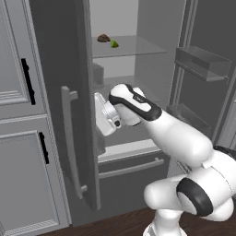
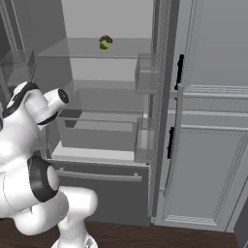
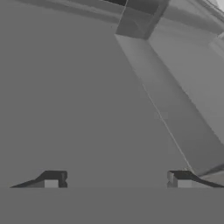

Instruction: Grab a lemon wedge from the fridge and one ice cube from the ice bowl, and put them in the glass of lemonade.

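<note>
The fridge (image 1: pixel 83 69) stands with both doors swung open, exposing a pale grey interior fitted with clear shelves; its bottom drawer (image 1: pixel 131 168) is closed, with a light grey horizontal handle across its front. The lemon wedge (image 1: pixel 114 44) lies on an upper clear shelf (image 1: pixel 138 46), just beside a small brown item (image 1: pixel 103 38) on the same shelf; whether the two touch cannot be told. In the right base view the wedge (image 2: pixel 103 44) appears green-yellow well back from the front edge of that shelf. The open left door presents its long vertical handle (image 1: pixel 69 138) toward the camera, and the right door carries clear door bins (image 1: pixel 203 62) on its inner face. Grey panelled cabinets (image 1: pixel 18 115) with black handles flank the fridge on both sides. The arm reaches into the fridge opening at the level of the lower shelves, well below the shelf that bears the wedge. The tool (image 3: pixel 116 180) is released: in the hand view its two dark fingertips (image 3: pixel 51 179) stand wide apart with nothing between them, facing a plain grey interior surface and the edge of a clear shelf. The tool is well apart from the wedge. The floor (image 2: pixel 169 237) below is dark wood.
</note>
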Controlling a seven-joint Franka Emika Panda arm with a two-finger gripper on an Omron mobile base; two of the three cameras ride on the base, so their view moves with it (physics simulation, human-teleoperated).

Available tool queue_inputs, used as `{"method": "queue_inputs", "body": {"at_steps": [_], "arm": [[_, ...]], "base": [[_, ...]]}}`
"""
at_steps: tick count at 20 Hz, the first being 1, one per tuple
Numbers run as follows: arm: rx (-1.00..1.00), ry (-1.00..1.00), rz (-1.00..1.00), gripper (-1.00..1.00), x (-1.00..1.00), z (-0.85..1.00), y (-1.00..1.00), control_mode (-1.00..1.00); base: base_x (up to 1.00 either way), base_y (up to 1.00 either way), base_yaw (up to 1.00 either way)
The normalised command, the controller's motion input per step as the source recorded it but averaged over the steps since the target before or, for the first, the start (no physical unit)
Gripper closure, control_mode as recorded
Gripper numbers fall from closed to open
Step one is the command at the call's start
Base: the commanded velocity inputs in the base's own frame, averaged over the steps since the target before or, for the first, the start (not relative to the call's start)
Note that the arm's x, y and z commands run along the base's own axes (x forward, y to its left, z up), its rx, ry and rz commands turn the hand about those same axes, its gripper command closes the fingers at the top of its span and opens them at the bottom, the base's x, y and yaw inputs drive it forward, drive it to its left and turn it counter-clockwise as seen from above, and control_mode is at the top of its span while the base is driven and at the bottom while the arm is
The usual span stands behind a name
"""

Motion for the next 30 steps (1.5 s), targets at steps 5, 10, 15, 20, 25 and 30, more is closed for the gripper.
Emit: {"method": "queue_inputs", "body": {"at_steps": [5, 10, 15, 20, 25, 30], "arm": [[0.02, -0.32, -0.02, -1.00, -0.37, 0.00, 1.00, -1.00], [0.00, -0.11, -0.09, -1.00, -0.21, 0.09, 0.67, -1.00], [-0.01, 0.09, -0.01, -1.00, -0.18, 0.36, -0.61, -1.00], [-0.05, 0.13, 0.02, -1.00, 0.00, 0.65, -1.00, -1.00], [-0.25, 0.09, 0.02, -1.00, 0.00, 0.56, -0.89, -1.00], [-0.54, -0.02, 0.00, -1.00, 0.00, 0.00, -0.71, -1.00]], "base": [[0.00, 0.00, 0.00], [0.00, 0.00, 0.00], [0.00, 0.00, 0.00], [0.00, 0.00, 0.00], [0.00, 0.00, 0.00], [0.00, 0.00, 0.00]]}}
